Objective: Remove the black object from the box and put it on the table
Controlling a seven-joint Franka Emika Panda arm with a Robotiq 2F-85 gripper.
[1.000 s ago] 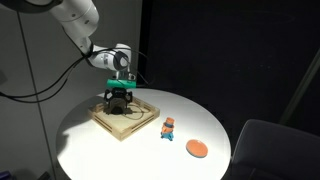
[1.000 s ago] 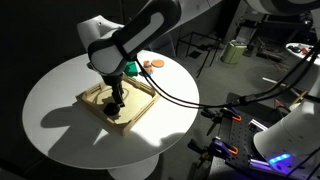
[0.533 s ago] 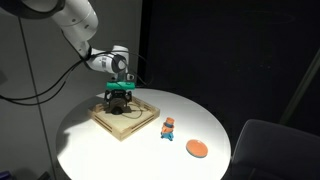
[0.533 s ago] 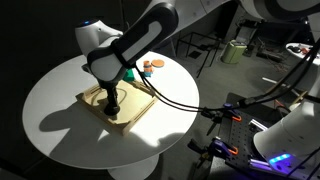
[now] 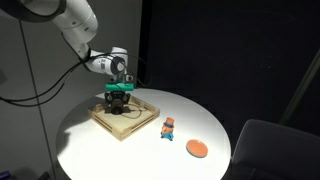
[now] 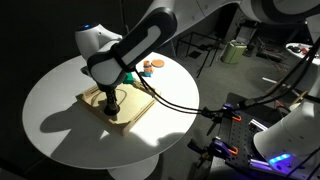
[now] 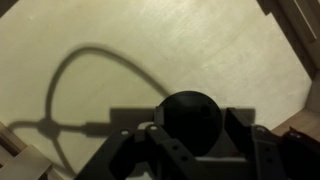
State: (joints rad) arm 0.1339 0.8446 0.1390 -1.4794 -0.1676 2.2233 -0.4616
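In the wrist view the black object [image 7: 190, 120], round and domed, lies on the pale wooden floor of the box [image 7: 100, 40]. My gripper [image 7: 193, 112] straddles it, one finger on each side. The jaws stand close to its edges, with a thin pale gap still showing on the right side. In both exterior views the gripper [image 5: 119, 103] [image 6: 111, 108] points straight down into the box [image 5: 122, 136] [image 6: 140, 105], and its fingers hide part of the black object. The box sits on the round white table [image 5: 100, 150] [image 6: 60, 90].
An orange disc [image 5: 197, 149] [image 6: 153, 63] and a small orange-and-blue toy [image 5: 169, 127] lie on the table outside the box. The box's raised rim [image 7: 295, 25] stands close to the gripper. A dark chair [image 5: 270, 150] is beside the table.
The gripper has sunk a little lower into the box, and its jaws have narrowed around the black object. Nothing else has moved.
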